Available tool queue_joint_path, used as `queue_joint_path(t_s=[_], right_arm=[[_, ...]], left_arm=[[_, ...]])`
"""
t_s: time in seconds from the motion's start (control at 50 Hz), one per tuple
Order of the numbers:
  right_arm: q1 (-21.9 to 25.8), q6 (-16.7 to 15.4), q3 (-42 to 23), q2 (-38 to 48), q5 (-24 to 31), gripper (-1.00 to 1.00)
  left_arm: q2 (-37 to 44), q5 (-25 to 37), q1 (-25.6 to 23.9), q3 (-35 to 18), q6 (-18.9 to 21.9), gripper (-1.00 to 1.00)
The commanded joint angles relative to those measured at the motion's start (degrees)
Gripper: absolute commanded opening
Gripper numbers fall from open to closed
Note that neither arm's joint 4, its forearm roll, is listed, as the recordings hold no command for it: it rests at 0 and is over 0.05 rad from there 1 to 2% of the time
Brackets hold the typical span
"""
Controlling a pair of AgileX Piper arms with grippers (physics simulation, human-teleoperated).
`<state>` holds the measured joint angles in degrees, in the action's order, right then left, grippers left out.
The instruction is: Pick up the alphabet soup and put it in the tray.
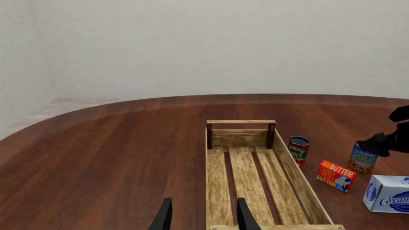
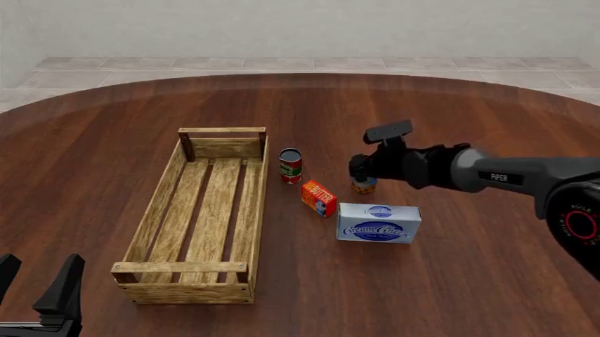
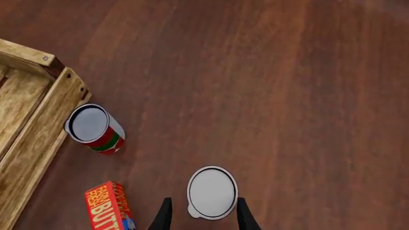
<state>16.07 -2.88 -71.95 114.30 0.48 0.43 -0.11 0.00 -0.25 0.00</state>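
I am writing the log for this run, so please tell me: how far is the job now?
Done: nothing yet; the tray holds nothing. In hand: the right gripper is open above the alphabet soup, a finger on each side, and the can stands on the table. Left: close, lift, carry it to the tray, release. The left gripper is open, near the tray.

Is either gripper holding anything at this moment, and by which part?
Nothing is clearly held. The right gripper is open, its fingers straddling the alphabet soup near the top. The left gripper is open and empty.
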Motion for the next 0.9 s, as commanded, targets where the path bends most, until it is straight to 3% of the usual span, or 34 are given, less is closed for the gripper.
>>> queue_joint_path(t_s=[0.02, 0.9], right_arm=[[0.21, 0.03, -0.37, 1.04, -0.18, 1.00], [0.01, 1.22, -0.11, 2.50, -1.31, 1.00]], left_arm=[[0.00, 0.00, 0.00, 0.00, 0.00, 1.00], [0.00, 0.00, 0.00, 0.00, 0.00, 1.00]])
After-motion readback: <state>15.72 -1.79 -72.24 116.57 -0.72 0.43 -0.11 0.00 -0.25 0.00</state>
